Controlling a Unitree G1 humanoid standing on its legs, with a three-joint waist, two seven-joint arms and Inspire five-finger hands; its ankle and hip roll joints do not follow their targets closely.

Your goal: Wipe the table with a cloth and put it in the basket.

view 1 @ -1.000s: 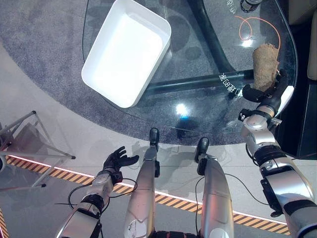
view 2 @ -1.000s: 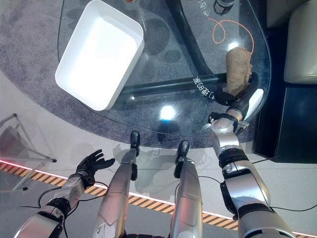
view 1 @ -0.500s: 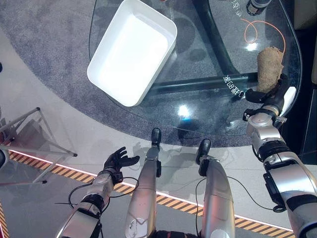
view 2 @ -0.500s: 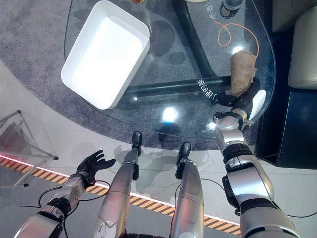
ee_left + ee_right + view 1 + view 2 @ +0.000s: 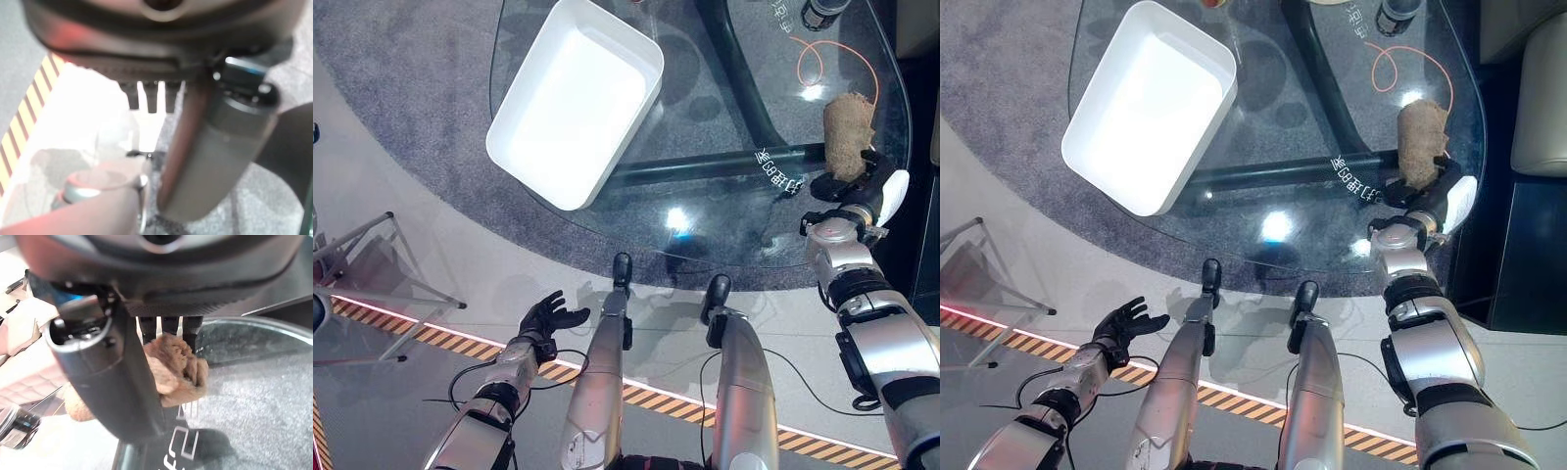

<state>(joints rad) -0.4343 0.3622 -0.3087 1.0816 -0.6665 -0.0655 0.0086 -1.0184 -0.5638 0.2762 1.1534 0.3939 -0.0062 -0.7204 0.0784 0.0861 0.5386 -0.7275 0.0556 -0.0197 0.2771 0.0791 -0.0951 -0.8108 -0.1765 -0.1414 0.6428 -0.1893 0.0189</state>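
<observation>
Closing around the near end of the brown cloth [image 5: 848, 134], apparently between thumb and fingers, the right robot hand [image 5: 862, 186] is working at the glass desk's [image 5: 724, 211] right edge. White basket [image 5: 576, 98] is sitting well apart. Left robot hand [image 5: 546, 317] is hanging open low.

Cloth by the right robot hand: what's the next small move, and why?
Probably close the right robot hand onto the near end of the brown cloth. The cloth is bunched up on the glass table, the hand sits at its near edge, and the white basket holds nothing. The left robot hand hangs idle.
</observation>
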